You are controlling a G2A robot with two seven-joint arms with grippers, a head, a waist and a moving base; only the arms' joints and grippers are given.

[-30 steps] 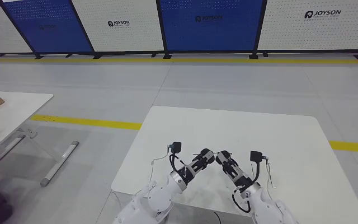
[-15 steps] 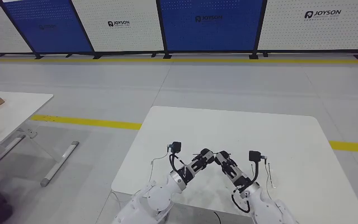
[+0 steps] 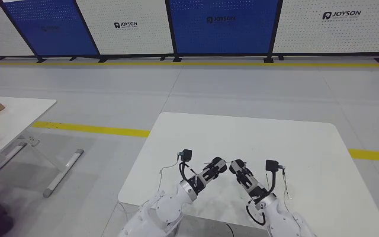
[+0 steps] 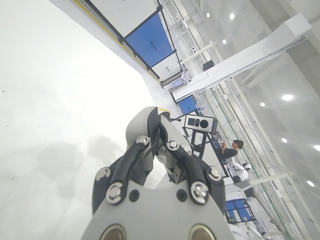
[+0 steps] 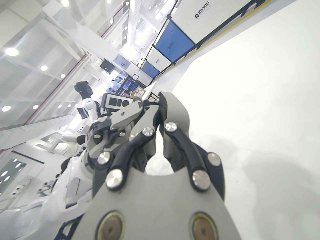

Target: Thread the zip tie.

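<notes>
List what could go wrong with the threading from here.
The left claw and right claw sit nearly tip to tip over the table; a small misjudged move could knock them together. The zip tie is a thin sliver poking from the shut left claw; it may flex or slip and miss.

The table (image 3: 249,130) stands mid-floor, and over its near part the left gripper (image 3: 219,163) and right gripper (image 3: 235,165) hang just beside each other, tips turned toward one another and close to touching. Well apart to the left a second table (image 3: 18,115) stands at the top view's margin, with a bar (image 3: 62,173) lying on the floor between the two tables. A floor line (image 3: 89,128) runs from beside the second table, under the table and out on its right, and far behind everything stands a row of panels (image 3: 225,26).
</notes>
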